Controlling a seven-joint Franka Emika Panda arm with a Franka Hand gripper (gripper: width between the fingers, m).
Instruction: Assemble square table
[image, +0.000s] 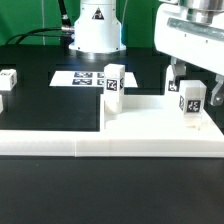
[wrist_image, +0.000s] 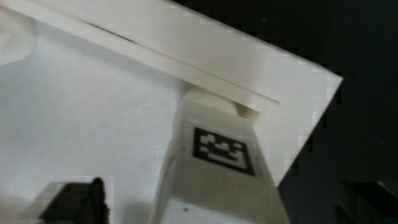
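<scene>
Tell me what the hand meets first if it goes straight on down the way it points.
The upright table leg right beneath the open hand. The fingers straddle it, so they may slide past its sides toward the tabletop it stands on; depth is unclear.

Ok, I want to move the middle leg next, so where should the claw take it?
I'd take the middle leg by its upper half, from straight above, closing on two opposite flat sides. It stands upright, a tall square block with its top free, and the tabletop lies close at its base.
</scene>
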